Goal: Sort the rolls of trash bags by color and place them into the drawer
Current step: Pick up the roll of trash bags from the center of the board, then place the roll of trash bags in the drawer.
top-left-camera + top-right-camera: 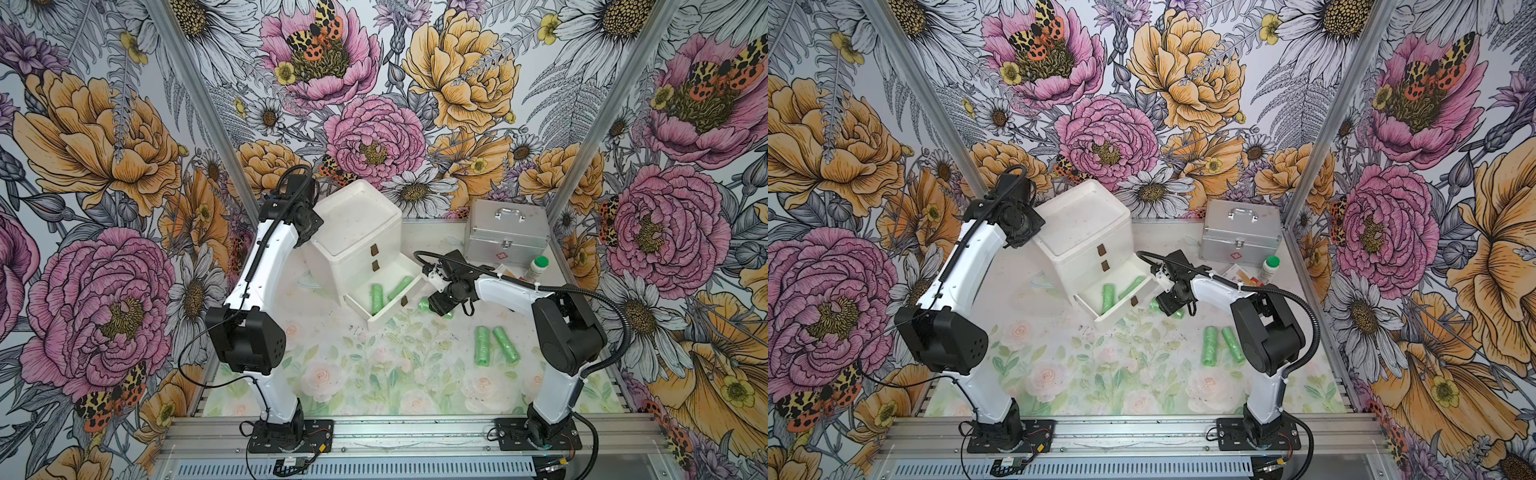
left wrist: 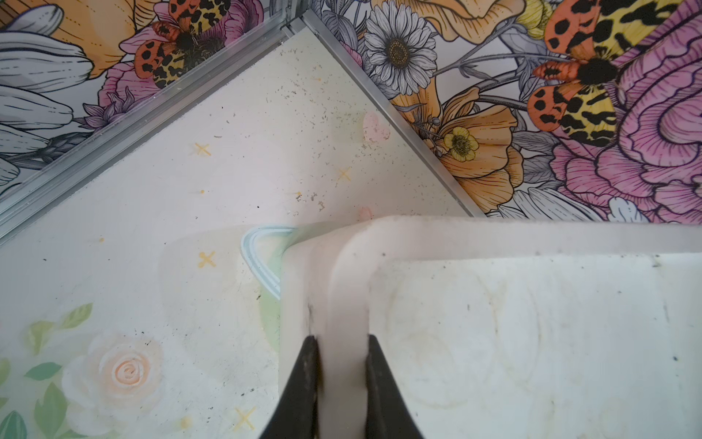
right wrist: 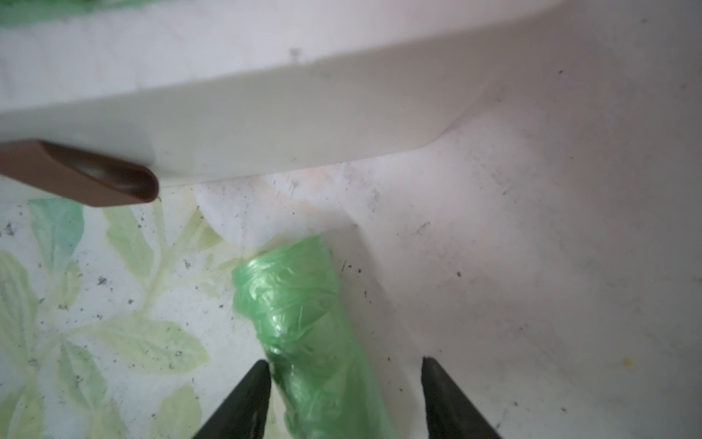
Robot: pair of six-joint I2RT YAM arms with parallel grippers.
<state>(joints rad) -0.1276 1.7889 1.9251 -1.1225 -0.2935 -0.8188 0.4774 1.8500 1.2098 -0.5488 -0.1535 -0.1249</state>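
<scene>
We record the left gripper (image 2: pixel 340 342) clenched on the chest (image 2: pixel 494 342) rim and the right gripper (image 3: pixel 345 365) released astride a green roll (image 3: pixel 300 304) lying on the table (image 3: pixel 532 266), its long axis pointing at the open bottom drawer (image 1: pixel 388 311), which holds two more green rolls (image 1: pixel 377 298).

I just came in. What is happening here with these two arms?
The left gripper is shut on the top rim of the white drawer chest. The right gripper, jaws open, straddles a green roll just outside the open bottom drawer. Two green rolls already lie in that drawer; two more wait on the table.
</scene>
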